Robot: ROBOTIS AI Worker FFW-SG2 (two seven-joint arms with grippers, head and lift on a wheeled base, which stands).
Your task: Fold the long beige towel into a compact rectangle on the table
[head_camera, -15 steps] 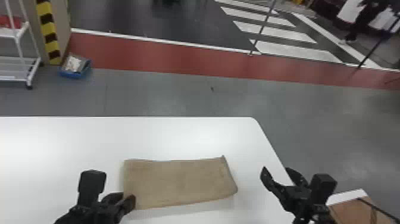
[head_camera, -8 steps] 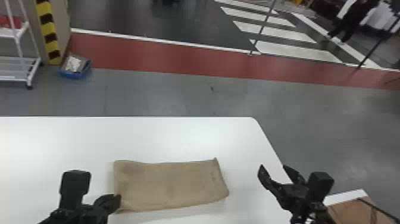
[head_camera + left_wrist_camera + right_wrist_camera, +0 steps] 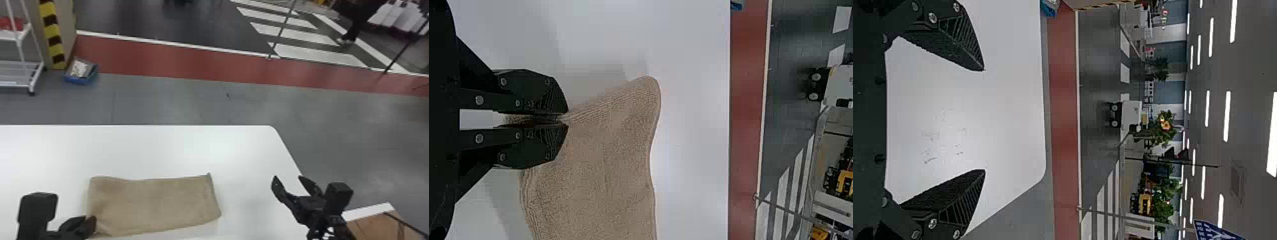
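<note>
The beige towel lies as a folded rectangle near the table's front, its long side running left to right. At its left end is my left gripper. In the left wrist view, my left gripper is shut on the edge of the towel, with the cloth pinched between the two fingers. My right gripper is held over the table's right edge, apart from the towel. In the right wrist view, my right gripper stands open with nothing between its fingers.
The white table extends beyond the towel and off to the left. A brown box stands beyond the table at the lower right. A white rack and a blue bin are on the floor behind, at left.
My left gripper has moved leftward, and the towel has slid left along with it. The right gripper has shifted only slightly.
</note>
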